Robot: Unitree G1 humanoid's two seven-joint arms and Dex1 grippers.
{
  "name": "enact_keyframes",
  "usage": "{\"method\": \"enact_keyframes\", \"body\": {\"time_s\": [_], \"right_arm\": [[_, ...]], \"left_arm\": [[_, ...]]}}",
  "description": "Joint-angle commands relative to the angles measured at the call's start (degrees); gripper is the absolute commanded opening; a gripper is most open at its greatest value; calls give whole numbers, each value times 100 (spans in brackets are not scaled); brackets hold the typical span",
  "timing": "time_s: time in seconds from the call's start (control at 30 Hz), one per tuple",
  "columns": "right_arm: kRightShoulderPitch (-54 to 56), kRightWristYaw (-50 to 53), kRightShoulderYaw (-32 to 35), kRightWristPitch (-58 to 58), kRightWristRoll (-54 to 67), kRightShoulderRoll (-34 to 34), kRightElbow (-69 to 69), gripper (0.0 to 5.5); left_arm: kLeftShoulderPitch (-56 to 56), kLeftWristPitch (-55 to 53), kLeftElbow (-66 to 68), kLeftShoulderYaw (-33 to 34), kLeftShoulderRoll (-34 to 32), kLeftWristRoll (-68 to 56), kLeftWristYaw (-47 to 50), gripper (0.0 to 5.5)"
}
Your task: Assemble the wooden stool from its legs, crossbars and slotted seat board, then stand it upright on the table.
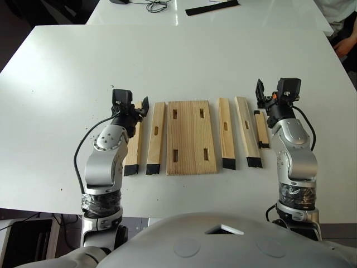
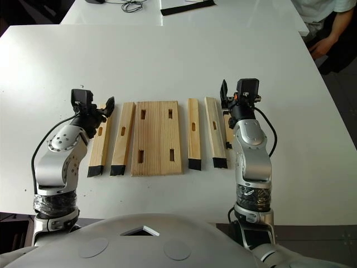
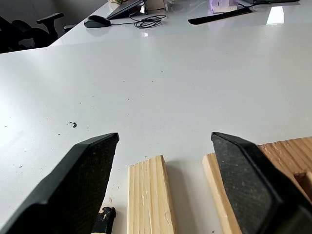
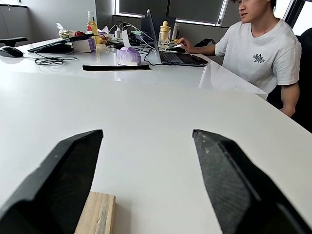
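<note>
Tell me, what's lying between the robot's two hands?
In the left eye view, between the left hand and right hand lie the slotted seat board, one slat on its left, and an inner slat and outer slat on its right.

Behind the work area

On the far white table point(image 1: 268, 17) lie a black mouse point(image 3: 96, 21), a loose coil of cable point(image 3: 148, 20) and a long black strip point(image 4: 116, 67). Farther back stand an open laptop point(image 4: 175, 57), a purple tissue pack point(image 4: 128, 56) and a bottle point(image 4: 90, 20). A black office chair point(image 3: 46, 19) is near that table.
</note>
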State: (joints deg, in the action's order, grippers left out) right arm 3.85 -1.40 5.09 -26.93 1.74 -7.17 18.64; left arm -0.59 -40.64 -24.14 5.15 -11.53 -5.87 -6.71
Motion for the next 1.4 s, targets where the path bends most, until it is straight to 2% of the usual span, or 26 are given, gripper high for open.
{"method": "enact_keyframes", "body": {"time_s": [0.03, 0.17, 0.4, 0.7, 0.8, 0.87, 0.93, 1.0, 1.07, 1.13, 1.23, 1.4], "right_arm": [[-188, 176, 109, -18, -30, 94, 115, 340], [-323, 215, -94, -15, -78, 207, 262, 340], [-293, 289, 46, 12, -102, 193, 245, 340], [-235, 268, -1, 76, -116, 142, 150, 340], [-388, 320, 79, 111, -122, 140, 233, 340], [-620, 438, 158, 74, -154, 196, 488, 340], [-896, 635, 310, -29, -166, 323, 931, 340], [-1085, 779, 426, -100, -166, 438, 1285, 340], [-1212, 875, 456, -122, -204, 517, 1487, 340], [-1366, 997, 483, -130, -269, 625, 1668, 340], [-1375, 1049, 488, -122, -292, 669, 1657, 340], [-1369, 952, 497, -140, -288, 611, 1602, 340]], "left_arm": [[198, -109, -49, 19, -274, 50, -136, 355], [146, -233, -174, -7, -346, -19, -185, 355], [151, -328, -213, 106, -575, -57, -356, 355], [233, -330, -281, 24, -501, -42, -366, 355], [493, -671, -594, 298, -1070, -249, -898, 355], [369, -1414, -564, 752, -1481, -670, -1292, 355], [169, -2092, -491, 1049, -2395, -968, -1881, 355], [34, -2616, -627, 1110, -3116, -1248, -2367, 355], [-27, -2875, -824, 985, -3482, -1499, -2693, 355], [-130, -2687, -879, 699, -3629, -1649, -2960, 355], [21, -2454, -933, 379, -3438, -1610, -2847, 355], [203, -2263, -680, 418, -3251, -1433, -2447, 355]]}}
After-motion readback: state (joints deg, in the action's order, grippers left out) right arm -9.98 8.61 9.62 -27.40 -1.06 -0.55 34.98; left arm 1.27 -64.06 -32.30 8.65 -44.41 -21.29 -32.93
